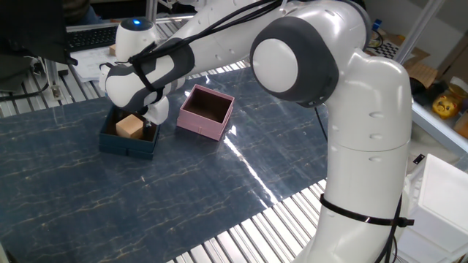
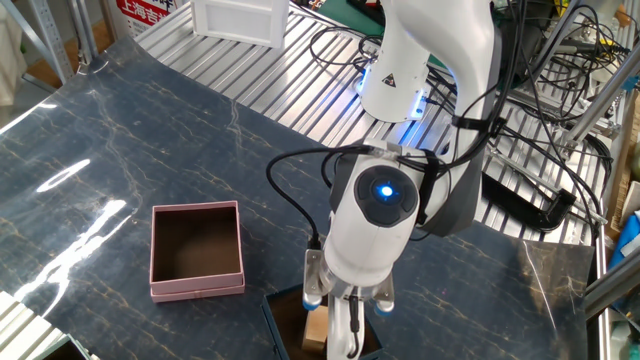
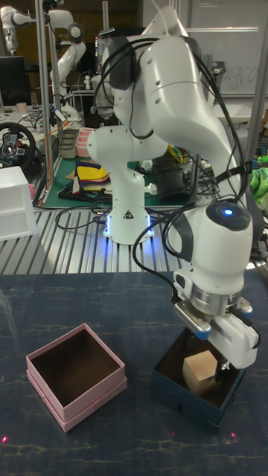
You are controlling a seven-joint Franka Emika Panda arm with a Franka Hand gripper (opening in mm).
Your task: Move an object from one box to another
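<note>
The light tan wooden cube rests inside the dark navy box. My gripper points down into that box and looks open. One dark finger stands right against the cube's side, and the other is hidden behind the hand. The cube sits on the box floor, not lifted. The pink box with a dark brown inside lies beside the navy box and holds nothing.
The boxes lie on a dark blue marbled mat over a slatted metal table. My own large white arm arches over the right of the table. A white drawer unit stands at the far edge.
</note>
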